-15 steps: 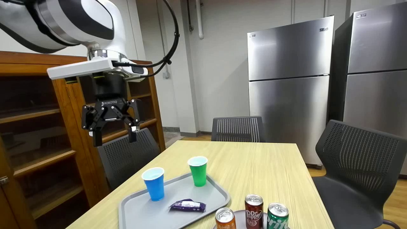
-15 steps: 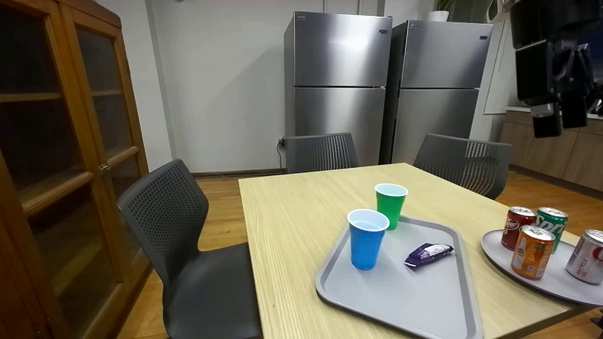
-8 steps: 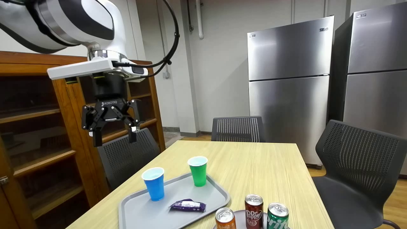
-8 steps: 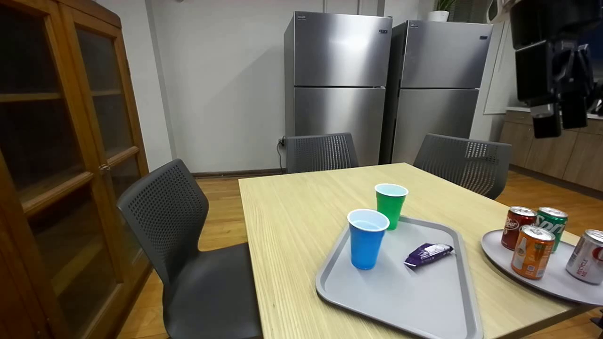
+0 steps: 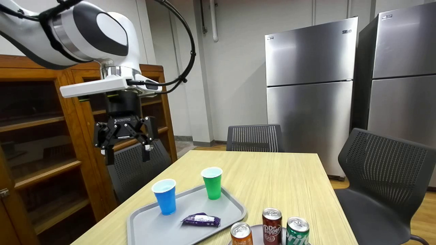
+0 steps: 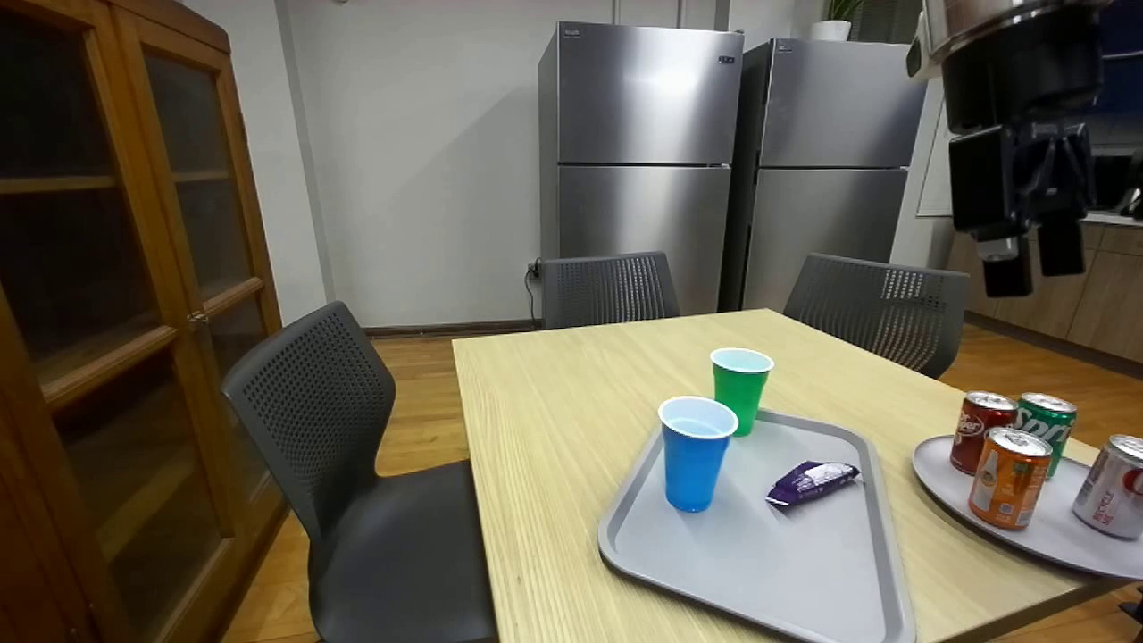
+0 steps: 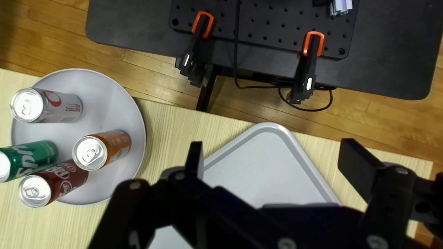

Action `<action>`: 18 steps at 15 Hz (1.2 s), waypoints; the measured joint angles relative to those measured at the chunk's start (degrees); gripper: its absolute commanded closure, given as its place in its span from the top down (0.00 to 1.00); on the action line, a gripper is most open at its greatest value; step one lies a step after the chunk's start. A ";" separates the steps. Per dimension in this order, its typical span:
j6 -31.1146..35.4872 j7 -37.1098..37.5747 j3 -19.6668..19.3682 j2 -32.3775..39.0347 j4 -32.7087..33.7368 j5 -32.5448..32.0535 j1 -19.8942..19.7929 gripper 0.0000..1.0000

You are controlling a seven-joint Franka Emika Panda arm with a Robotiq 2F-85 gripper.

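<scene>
While the tray (image 6: pixel 768 572) bears cups (image 6: pixel 693 473), a plate (image 7: pixel 107 100) holds cans (image 7: pixel 119 142)

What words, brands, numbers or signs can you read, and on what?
"ROBOTIQ": on the gripper
"Dr Pepper": dark red can
"23": same can
"Sprite", partly turned away: green can
"RECYCLE ME": silver can
Too small or blurred to read: print on the orange can, print on the purple wrapper, badges on the refrigerators.

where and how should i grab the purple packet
Probably across the middle of the purple packet, from straight above, with the claw pinching its long sides: it lies flat on the gray tray, longer than wide, and the open claw points down.
</scene>
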 measured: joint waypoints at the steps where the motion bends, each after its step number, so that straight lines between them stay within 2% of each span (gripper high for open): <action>1: 0.92 0.00 -0.03 0.90 -0.01 0.00 0.00 1.00; 18: 24.82 2.85 -0.59 22.27 1.92 -0.95 -1.05 1.00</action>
